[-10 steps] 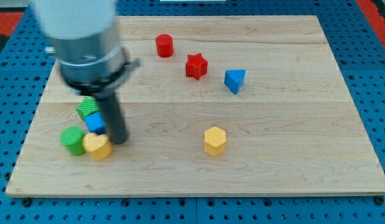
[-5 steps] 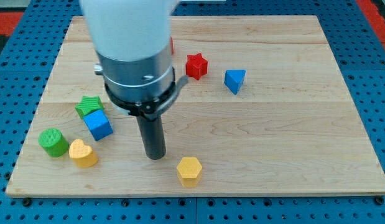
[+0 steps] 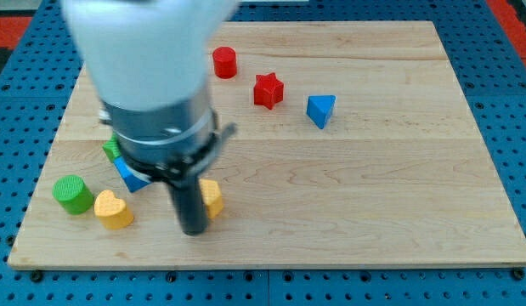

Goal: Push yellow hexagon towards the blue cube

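Note:
The yellow hexagon (image 3: 212, 198) lies near the board's bottom left, half hidden behind my rod. My tip (image 3: 193, 229) is at the hexagon's left side, touching or nearly touching it. The blue cube (image 3: 129, 177) lies left of the rod, partly hidden by the arm's body, roughly a hundred pixels left of the hexagon.
A yellow heart (image 3: 113, 210) and a green cylinder (image 3: 72, 194) lie at the bottom left. A green block (image 3: 110, 150) peeks out above the blue cube. A red cylinder (image 3: 224, 62), a red star (image 3: 268, 90) and a blue triangular block (image 3: 320, 110) lie at the top middle.
The yellow hexagon has moved left and up, closer to the blue cube. My rod has moved left and slightly down. The other blocks have held still in the last half second.

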Action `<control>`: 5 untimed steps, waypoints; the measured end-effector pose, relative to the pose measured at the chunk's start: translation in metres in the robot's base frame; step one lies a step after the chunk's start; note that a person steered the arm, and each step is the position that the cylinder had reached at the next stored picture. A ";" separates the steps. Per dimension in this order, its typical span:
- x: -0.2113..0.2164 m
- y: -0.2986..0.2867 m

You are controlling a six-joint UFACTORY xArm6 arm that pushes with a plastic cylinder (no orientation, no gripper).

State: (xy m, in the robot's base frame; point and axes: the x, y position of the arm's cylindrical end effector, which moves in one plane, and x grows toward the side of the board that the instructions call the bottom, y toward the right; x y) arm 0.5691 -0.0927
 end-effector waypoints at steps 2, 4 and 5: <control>-0.024 0.076; -0.056 0.067; -0.118 0.182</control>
